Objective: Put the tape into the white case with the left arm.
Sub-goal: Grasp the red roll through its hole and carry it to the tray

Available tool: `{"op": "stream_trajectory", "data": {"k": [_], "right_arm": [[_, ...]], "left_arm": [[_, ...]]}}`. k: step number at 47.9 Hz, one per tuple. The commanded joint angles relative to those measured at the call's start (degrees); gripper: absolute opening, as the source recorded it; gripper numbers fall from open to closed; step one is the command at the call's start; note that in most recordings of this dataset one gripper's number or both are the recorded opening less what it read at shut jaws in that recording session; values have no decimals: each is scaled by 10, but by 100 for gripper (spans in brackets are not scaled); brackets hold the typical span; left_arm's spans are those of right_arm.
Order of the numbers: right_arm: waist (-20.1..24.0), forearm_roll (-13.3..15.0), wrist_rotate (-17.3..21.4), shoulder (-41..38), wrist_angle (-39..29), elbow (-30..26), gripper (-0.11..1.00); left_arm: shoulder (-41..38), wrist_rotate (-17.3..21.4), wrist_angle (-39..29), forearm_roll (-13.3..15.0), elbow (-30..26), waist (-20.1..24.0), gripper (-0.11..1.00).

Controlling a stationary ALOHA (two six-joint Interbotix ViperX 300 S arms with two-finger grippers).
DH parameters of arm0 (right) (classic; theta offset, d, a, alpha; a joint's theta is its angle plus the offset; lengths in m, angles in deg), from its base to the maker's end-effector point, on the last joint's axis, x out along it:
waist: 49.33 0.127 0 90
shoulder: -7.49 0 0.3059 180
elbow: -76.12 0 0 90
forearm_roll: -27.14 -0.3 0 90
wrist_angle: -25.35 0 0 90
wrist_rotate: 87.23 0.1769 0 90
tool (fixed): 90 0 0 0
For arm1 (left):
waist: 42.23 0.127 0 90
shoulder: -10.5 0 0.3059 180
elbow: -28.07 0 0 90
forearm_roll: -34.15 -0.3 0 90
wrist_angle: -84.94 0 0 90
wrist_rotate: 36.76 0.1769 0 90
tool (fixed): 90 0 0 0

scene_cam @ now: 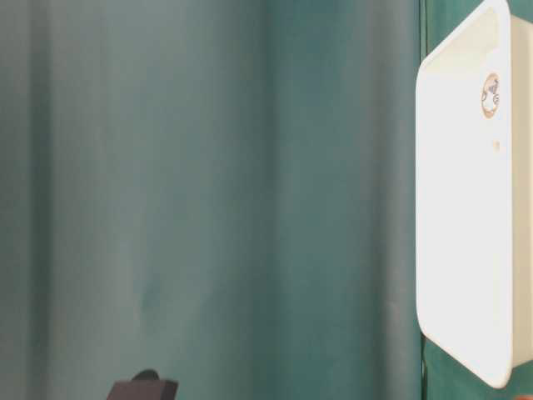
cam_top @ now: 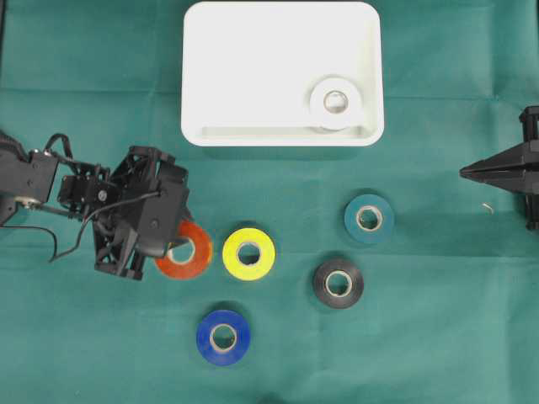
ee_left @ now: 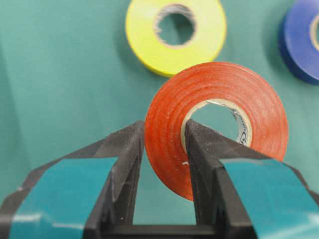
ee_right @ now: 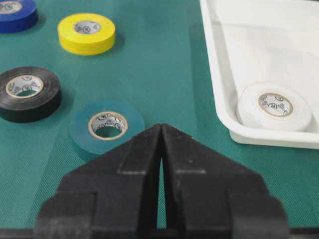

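Orange tape roll [ee_left: 217, 122]: clamped in the left gripper [ee_left: 164, 137], one finger on the outer face and the other inside the core hole, so the fingers are closed on the roll's wall. In the left wrist view the roll is held roughly flat between the teal-banded fingers [ee_left: 127, 149]; it is clear of the cloth. In the overhead view it sits at the tip of the left arm [cam_top: 139, 210], left of centre, just beside the yellow roll [cam_top: 248, 253] and apart from it.

White case [cam_top: 253, 67]: at the top centre of the bench, well apart from the orange roll. One white roll [cam_top: 335, 103] lies flat in its near right corner.

Other rolls flat on the green cloth [cam_top: 438, 337]: blue [cam_top: 222, 337] below the yellow, black [cam_top: 338, 283] to the right, teal [cam_top: 369, 219] above the black.

Right gripper [ee_right: 161, 130]: at the right edge, fingers pressed together, holding nothing, pointing towards the teal roll.
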Motion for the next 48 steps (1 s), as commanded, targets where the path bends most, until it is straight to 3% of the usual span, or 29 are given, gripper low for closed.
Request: {"op": "stream_trajectory", "data": {"k": [1, 8, 34, 48], "right_arm": [[-1, 1, 1, -4, 3, -5, -9], [-1, 1, 1, -4, 3, -5, -9], [-1, 0, 1, -4, 3, -4, -9], [-1, 1, 1, -4, 2, -4, -9]], "left_arm": [[2, 3, 9, -2, -18, 22, 24], [-11, 24, 23, -3, -33, 69, 24], [-139, 185, 28, -3, -158, 228, 24], [-213, 214, 45, -3, -222, 265, 24]]}}
